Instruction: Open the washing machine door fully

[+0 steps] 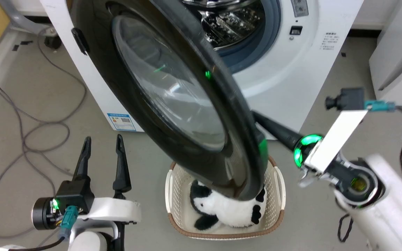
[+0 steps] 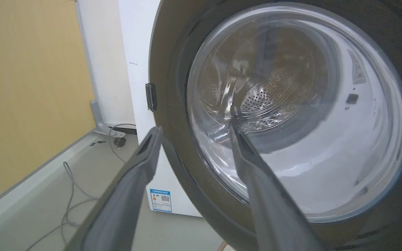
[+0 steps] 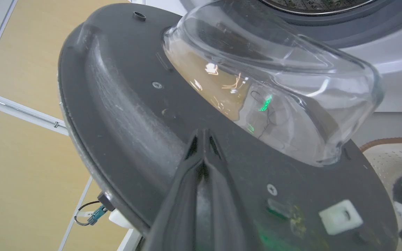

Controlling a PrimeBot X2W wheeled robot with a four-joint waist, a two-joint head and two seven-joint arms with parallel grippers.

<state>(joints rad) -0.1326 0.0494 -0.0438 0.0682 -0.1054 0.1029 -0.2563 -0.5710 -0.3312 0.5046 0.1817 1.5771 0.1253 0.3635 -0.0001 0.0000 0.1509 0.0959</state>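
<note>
Against the rigid inner frame of the heavy-looking washing machine door (image 1: 173,104), clear of its fragile glass, the closed, empty right gripper (image 3: 202,139) is pushing; the left gripper (image 1: 103,139) is hanging wide open.

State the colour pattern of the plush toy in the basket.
Black and white, panda-like; the plush toy shows best in head view.

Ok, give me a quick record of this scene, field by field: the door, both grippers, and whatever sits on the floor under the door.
door: washing machine door swung partly open, not fully
machine: washing machine, drum exposed
right gripper: shut, tips at the door's inner face
left gripper: open, holding nothing, apart from the door
floor: basket with a panda plush, below the door's lower edge
</note>
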